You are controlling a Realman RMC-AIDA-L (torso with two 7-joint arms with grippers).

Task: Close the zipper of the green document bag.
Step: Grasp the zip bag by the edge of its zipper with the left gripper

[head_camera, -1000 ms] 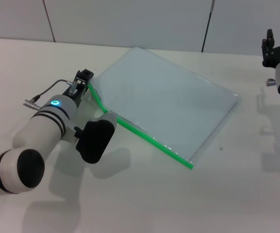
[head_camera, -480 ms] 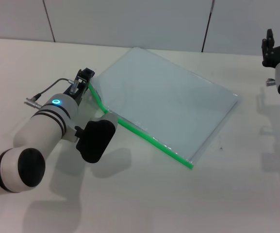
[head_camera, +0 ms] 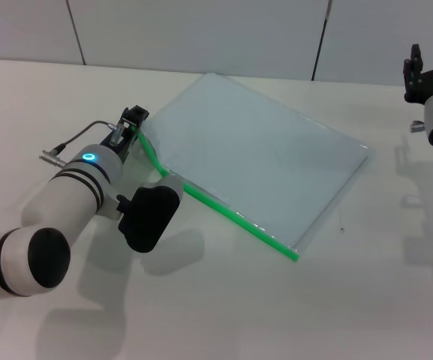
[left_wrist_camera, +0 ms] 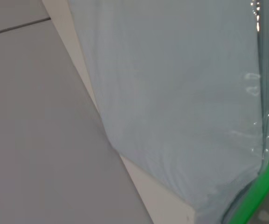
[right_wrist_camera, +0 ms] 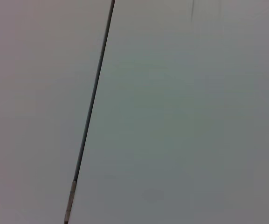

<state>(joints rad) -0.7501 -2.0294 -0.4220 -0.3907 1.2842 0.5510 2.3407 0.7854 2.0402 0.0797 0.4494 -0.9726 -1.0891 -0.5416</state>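
The green document bag [head_camera: 257,161] lies flat on the white table, a translucent pale blue-grey pouch. Its bright green zipper [head_camera: 235,217] runs along the long edge nearest me, and the strip bends upward at its left end. My left gripper [head_camera: 134,118] sits at that left end, part open at the zipper's tip. In the left wrist view the bag [left_wrist_camera: 171,93] fills much of the picture, with the zipper [left_wrist_camera: 265,182] curving along one side; that arm's own fingers do not show. My right gripper [head_camera: 432,54] is parked at the far right, raised and open, away from the bag.
The white table [head_camera: 224,315] spreads around the bag, with a grey panelled wall [head_camera: 201,34] behind it. My left forearm and its black wrist block [head_camera: 148,217] lie just left of the zipper. The right wrist view shows only wall panels [right_wrist_camera: 181,116].
My left gripper has edged slightly to the right and away from me, the zipper's left end staying where it was. The right arm has not moved.
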